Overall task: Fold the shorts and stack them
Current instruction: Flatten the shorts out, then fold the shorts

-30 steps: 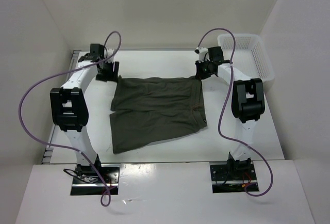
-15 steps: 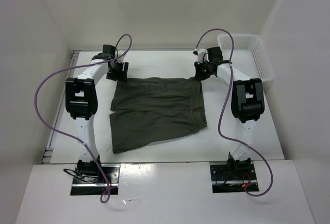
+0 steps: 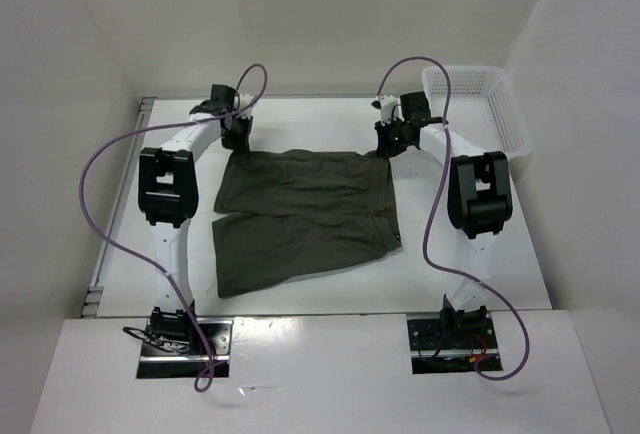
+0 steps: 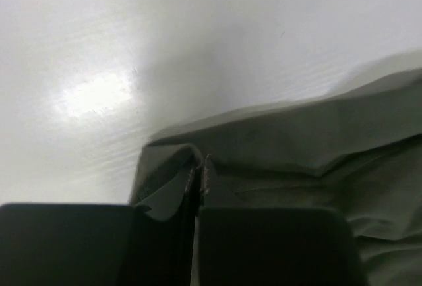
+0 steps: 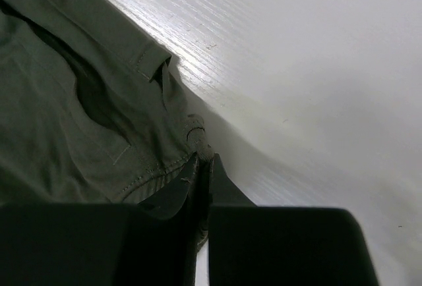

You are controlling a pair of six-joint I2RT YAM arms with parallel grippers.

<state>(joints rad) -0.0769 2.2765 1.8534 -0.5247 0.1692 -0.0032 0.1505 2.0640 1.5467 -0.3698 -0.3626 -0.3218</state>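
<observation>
From above, the shorts [image 3: 300, 219] were seen spread flat at mid-counter [image 3: 470, 264], with the left gripper [image 3: 236, 137] and right gripper [image 3: 392, 141] set at their two far corners. A white basket [image 3: 480, 104] was seen at the far right. In the left wrist view, that gripper was shown closed on a raised fold of cloth. In the right wrist view, that gripper was shown clamped on a stitched edge, possibly beside a pocket opening, which could not be seen from above.

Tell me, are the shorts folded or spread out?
Spread out. The shorts lie flat, both legs visible; left gripper and right gripper pinch their far corners.
</observation>
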